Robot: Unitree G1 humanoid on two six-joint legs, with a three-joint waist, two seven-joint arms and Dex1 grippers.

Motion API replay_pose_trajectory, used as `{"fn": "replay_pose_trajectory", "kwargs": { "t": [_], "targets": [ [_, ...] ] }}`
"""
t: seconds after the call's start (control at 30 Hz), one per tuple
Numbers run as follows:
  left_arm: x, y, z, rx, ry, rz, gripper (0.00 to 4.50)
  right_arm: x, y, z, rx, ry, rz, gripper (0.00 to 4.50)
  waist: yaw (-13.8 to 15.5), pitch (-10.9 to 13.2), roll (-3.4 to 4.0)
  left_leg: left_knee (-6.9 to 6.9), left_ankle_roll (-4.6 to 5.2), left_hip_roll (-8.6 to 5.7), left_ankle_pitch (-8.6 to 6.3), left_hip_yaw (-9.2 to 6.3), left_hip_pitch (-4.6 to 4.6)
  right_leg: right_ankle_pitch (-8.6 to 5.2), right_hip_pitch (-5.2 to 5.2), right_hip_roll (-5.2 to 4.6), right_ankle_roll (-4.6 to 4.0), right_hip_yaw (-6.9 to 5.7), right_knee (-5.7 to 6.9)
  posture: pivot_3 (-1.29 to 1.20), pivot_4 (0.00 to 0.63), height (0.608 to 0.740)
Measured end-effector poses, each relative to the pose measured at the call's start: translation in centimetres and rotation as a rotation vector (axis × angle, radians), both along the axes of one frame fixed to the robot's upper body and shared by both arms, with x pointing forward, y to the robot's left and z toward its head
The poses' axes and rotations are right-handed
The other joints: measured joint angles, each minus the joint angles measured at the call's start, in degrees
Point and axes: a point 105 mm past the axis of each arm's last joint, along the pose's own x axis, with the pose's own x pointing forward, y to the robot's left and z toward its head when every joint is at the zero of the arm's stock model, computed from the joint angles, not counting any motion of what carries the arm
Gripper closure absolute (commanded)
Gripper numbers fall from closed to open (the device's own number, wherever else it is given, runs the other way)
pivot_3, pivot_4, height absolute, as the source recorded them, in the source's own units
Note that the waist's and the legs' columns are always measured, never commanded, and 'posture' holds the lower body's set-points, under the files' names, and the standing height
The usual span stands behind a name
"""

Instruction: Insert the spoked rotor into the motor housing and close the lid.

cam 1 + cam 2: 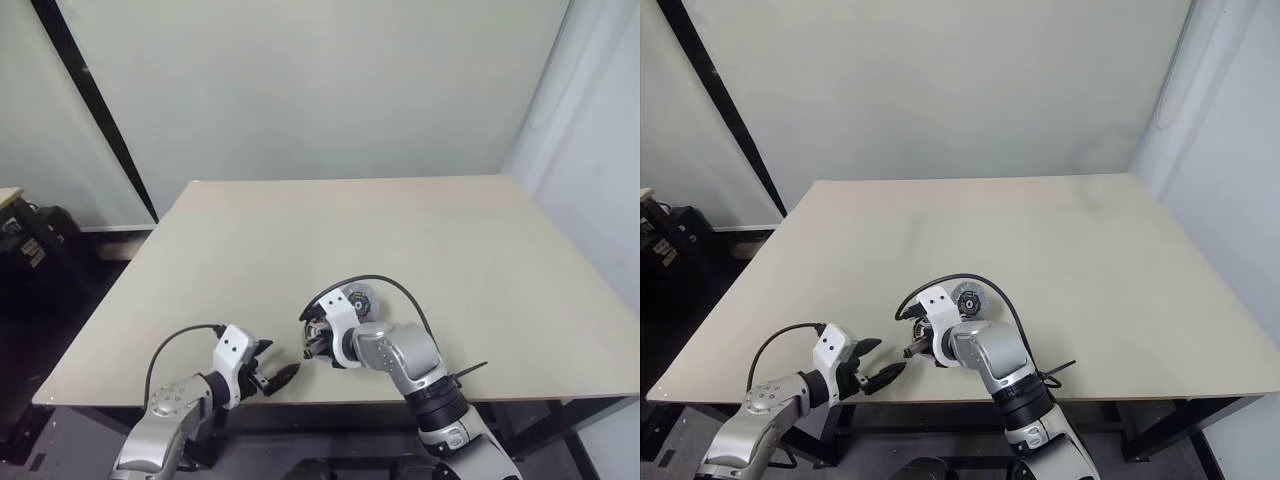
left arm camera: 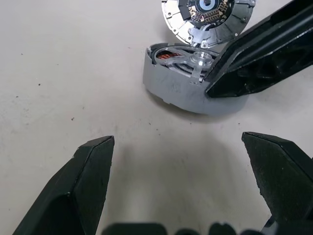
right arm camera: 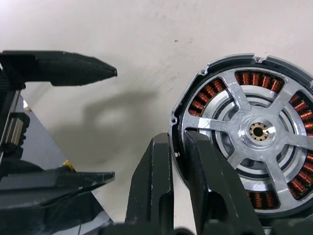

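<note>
- My right gripper (image 3: 178, 147) reaches forward and down across the front of the tan table (image 1: 420, 230), wrist bent steeply, forearm angling in from my right side.
- Its two black fingers are pinched together on the rim of the motor housing (image 3: 244, 134): one finger outside the grey wall, the other inside, lying over the copper windings.
- The motor housing looks tipped up on edge in my left wrist view (image 2: 190, 83), its grey outer wall facing that camera and its lower edge on the table.
- The spoked rotor (image 3: 257, 131) sits inside the housing, its silvery spokes running from a brass-coloured hub out toward the ring of windings.
- The lid (image 2: 208, 17) lies flat on the table just beyond the housing, grey disc with a dark centre; whether the two touch I cannot tell.
- My left gripper (image 1: 265, 375) hovers low near the table's front edge, pointing toward the right gripper, forearm coming in from my left.
- Its fingers (image 2: 83, 181) stand wide apart around nothing, with bare table between them and the housing a little way ahead.
</note>
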Motion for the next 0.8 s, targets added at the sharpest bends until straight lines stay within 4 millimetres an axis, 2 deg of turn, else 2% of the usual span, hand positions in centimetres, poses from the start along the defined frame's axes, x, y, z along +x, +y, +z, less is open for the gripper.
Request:
{"fn": "replay_pose_trajectory", "kwargs": {
  "t": [0.2,0.27,0.4,0.63,0.8],
  "targets": [
    [-0.2,0.1,-0.2,0.002,0.009,0.003,0.0,0.2,-0.1,0.1,0.021,0.006,-0.025,4.43,0.0,0.01,0.01,-0.01,0.0,0.0,0.0,0.0,-0.02,0.0,-0.02,0.0,0.0,0.0,-0.01,0.0,0.0,0.74],
    [-0.2,0.1,-0.2,0.002,0.01,0.003,0.0,0.2,0.0,0.2,0.029,0.008,-0.028,3.7,-0.01,0.01,0.01,-0.02,0.0,0.0,0.0,0.0,-0.02,0.0,-0.03,0.0,0.0,-0.01,-0.01,0.0,0.0,0.74],
    [-0.2,0.1,-0.2,0.002,0.01,0.004,0.0,0.5,0.2,0.5,0.047,-0.021,-0.031,2.52,-0.18,0.01,0.01,-0.03,0.0,0.02,0.0,0.01,-0.02,0.0,-0.04,0.0,0.0,0.0,-0.02,0.0,0.0,0.74],
    [-0.2,0.1,-0.2,0.003,0.01,0.004,0.0,0.3,0.8,0.8,0.061,-0.041,-0.004,0.04,-0.24,0.0,0.0,-0.14,-0.01,0.02,-0.01,-0.01,-0.02,0.0,-0.09,0.0,0.0,-0.01,-0.03,0.0,0.0,0.74],
    [-0.2,0.3,-0.2,0.009,0.013,0.003,0.0,0.2,1.1,1.5,0.087,-0.057,0.02,0.04,-0.25,0.01,0.01,-0.2,-0.01,0.03,-0.01,0.0,-0.03,0.0,-0.11,0.0,0.0,0.0,-0.05,0.0,0.0,0.74]
  ]
}}
